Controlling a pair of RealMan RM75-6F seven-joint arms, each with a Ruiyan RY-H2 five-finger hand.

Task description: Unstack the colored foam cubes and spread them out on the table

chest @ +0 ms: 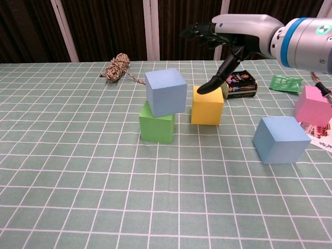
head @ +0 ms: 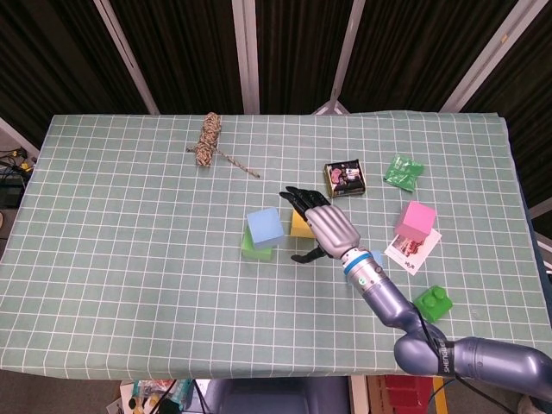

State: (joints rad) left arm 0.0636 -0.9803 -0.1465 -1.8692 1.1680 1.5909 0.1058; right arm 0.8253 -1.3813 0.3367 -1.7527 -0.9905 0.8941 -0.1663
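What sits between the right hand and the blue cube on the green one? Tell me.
The yellow cube stands on the table directly between the right hand and the stacked blue cube. The hand is above it, so from overhead nothing visible blocks the way.
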